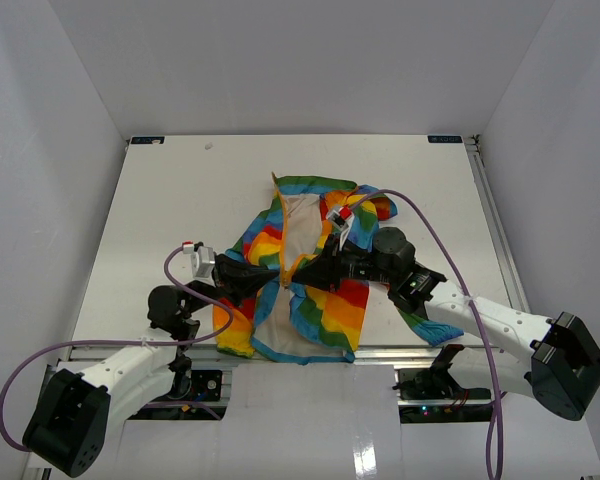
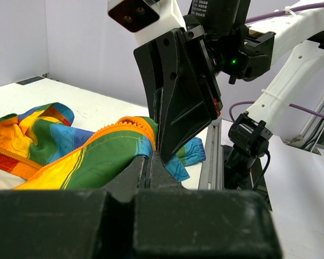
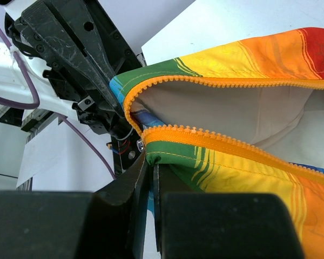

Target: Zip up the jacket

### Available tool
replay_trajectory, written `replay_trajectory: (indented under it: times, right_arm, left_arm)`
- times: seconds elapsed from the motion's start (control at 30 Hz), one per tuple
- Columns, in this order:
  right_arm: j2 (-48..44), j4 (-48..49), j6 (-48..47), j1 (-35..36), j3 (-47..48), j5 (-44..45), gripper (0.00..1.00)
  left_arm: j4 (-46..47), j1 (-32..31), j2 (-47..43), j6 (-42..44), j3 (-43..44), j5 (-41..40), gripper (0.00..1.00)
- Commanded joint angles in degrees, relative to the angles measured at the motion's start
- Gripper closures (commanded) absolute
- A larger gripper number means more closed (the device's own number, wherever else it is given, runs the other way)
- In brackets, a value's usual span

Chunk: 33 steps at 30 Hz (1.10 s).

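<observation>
left gripper [image 2: 151, 157] pinching jacket [image 2: 94, 162] hem | right gripper [image 3: 150, 163] pinching jacket at zipper [image 3: 232, 148] end

Top view looks down from behind; close wrist views face each other across the jacket [image 1: 335, 310].
</observation>
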Motion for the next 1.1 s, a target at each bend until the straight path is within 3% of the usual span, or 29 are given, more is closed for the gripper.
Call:
replay_trajectory:
  times: [0.0,0.4,1.07]
  right_arm:
    - [-0.75,4.64,1.61,0.05,0.86,1.75,0.92]
    - [-1.28,8.99,2.60,0.05,-0.25,1.23,0.92]
    - [-4.05,9.63,-4.94,0.14,-4.55,-3.49,0.92]
  left_arm:
    - [1.98,-0.45,-0.04,1.46,-0.99,-0.48,1.00]
    - [1.34,-0.83,1.65,1.66,-0.26,0.16,1.00]
    - [7.12,-0.83,2.84,-5.20,-0.36,3.58,1.00]
